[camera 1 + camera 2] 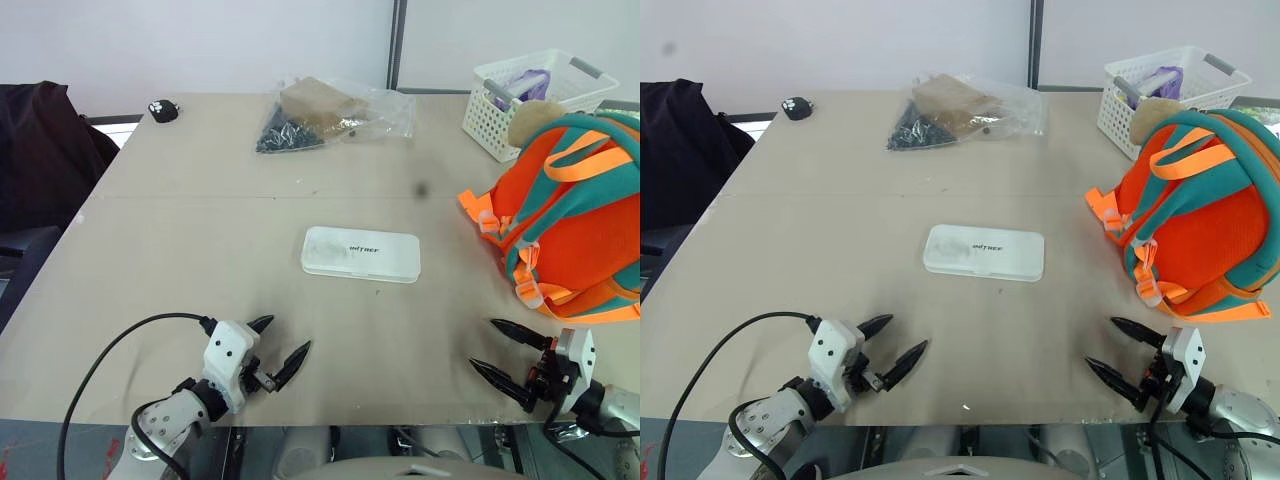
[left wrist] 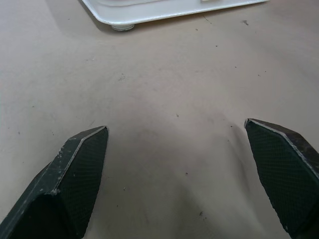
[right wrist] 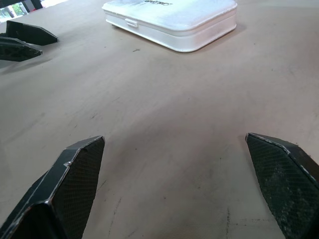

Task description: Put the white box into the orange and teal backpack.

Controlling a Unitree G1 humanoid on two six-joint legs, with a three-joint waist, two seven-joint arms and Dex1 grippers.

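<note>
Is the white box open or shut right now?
Shut. The white box lies flat on the table, its lid down against the base all along the visible seam, with the small latch closed.

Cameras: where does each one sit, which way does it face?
Left and right eye views: on the head, looking forward and down over the table; both arms show, left gripper and right gripper open.
Left wrist view: along its own fingers, toward the white box.
Right wrist view: along its own fingers, toward the box.
Shared: the box; the eye views also share the orange and teal backpack.
</note>
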